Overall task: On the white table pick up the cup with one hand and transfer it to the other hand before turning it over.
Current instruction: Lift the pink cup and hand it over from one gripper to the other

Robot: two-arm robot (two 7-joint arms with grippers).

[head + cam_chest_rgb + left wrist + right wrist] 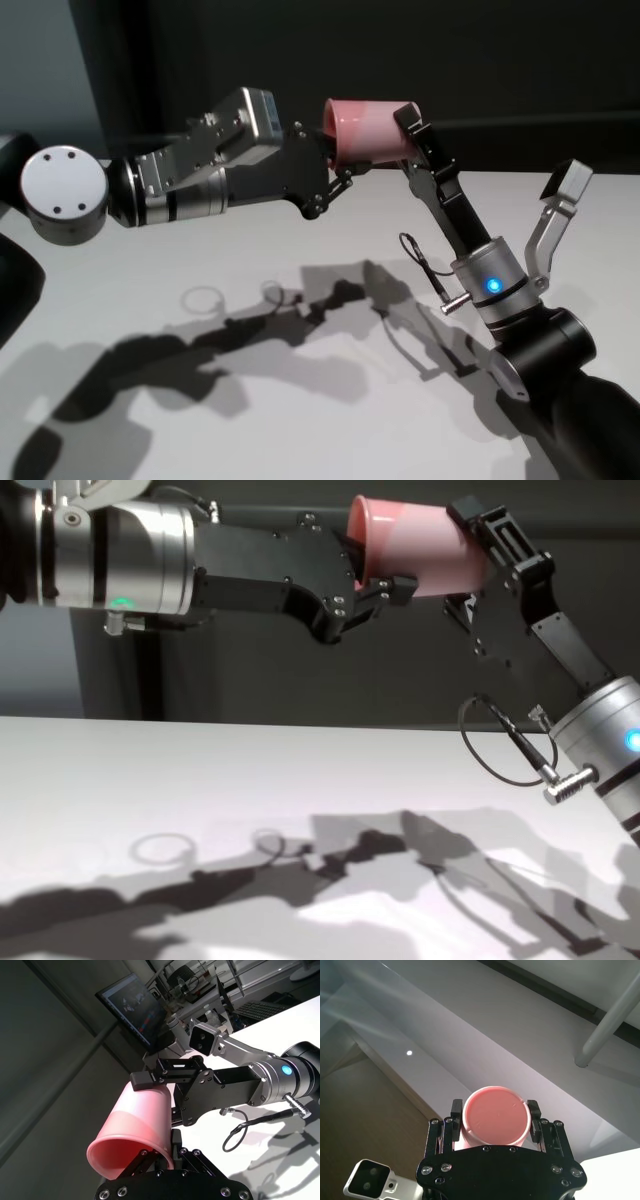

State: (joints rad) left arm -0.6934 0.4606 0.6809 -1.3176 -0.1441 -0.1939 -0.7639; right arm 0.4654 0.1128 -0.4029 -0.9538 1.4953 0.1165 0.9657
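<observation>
The pink cup [368, 131] lies sideways high above the white counter [250, 380], with the left gripper [338, 166] clamped at its rim and the right gripper [412, 125] clamped near its base.

Counter [250, 400]: broad, plain white, matte top.
Markings: two faint ring-shaped cable shadows [205, 297] left of centre.
Shading: dark arm shadows [400, 865] across the near part.

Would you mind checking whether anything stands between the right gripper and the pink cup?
Nothing visible does. The right gripper is closed on the cup near its base, while the left gripper holds its rim end, above the white table.
</observation>
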